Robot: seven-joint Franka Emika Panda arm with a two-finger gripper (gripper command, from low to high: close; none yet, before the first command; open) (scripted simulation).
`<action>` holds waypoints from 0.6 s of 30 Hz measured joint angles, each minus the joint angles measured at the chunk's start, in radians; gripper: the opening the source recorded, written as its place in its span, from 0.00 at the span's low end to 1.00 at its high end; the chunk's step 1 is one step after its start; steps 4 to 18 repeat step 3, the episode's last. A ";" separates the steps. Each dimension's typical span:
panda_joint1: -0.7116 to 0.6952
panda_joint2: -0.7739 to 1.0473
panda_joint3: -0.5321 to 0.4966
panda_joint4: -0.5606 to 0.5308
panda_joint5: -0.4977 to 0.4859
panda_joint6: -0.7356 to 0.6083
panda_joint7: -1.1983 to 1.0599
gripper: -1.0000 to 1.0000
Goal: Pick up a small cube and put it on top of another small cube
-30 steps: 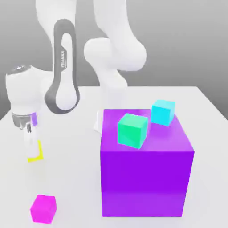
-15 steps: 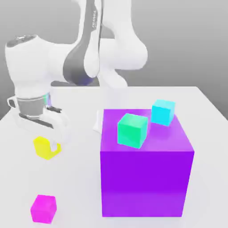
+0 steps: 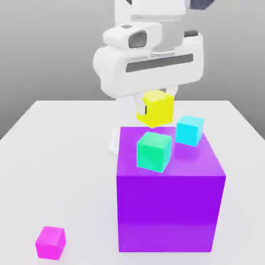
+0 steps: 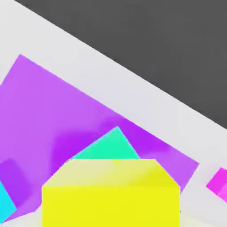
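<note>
Hand (image 3: 155, 101) was clamped on the small yellow cube (image 3: 155, 108), held in the air under the white wrist body, clear of everything below. In the exterior view the yellow cube hung above the rear part of the big purple block (image 3: 168, 207), just over and slightly behind the green cube (image 3: 153, 151); no contact between them. Green cube sat on the purple block's top face, near the front edge toward the exterior view's left. Cyan cube (image 3: 189, 130) also sat on that top face, farther back and toward the exterior view's right, close beside the green one but apart. Small magenta cube (image 3: 50, 242) lay on the white table (image 3: 62, 155), well apart from the block, at the exterior view's lower left. In the hand view the yellow cube (image 4: 111, 193) sat closest to the camera, the green cube (image 4: 108, 148) partly hidden behind it, on the purple block (image 4: 57, 115); a sliver of cyan cube (image 4: 5, 201) and a corner of magenta cube (image 4: 218, 181) showed at the edges, the latter on the table (image 4: 133, 88).
</note>
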 joint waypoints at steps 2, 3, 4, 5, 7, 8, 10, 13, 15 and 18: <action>0.000 0.000 0.000 0.000 0.000 0.000 0.000 1.00; 0.000 0.000 0.000 0.000 0.000 0.000 0.000 1.00; 0.000 0.000 0.000 0.000 0.000 0.000 0.000 1.00; 0.000 0.000 0.000 0.000 0.000 0.000 0.000 1.00; 0.000 0.000 0.000 0.000 0.000 0.000 0.000 1.00; 0.000 0.000 0.000 0.000 0.000 0.000 0.000 1.00; 0.000 0.000 0.000 0.000 0.000 0.000 0.000 1.00; 0.000 0.000 0.000 0.000 0.000 0.000 0.000 1.00; 0.000 0.000 0.000 0.000 0.000 0.000 0.000 1.00; 0.000 0.000 0.000 0.000 0.000 0.000 0.000 1.00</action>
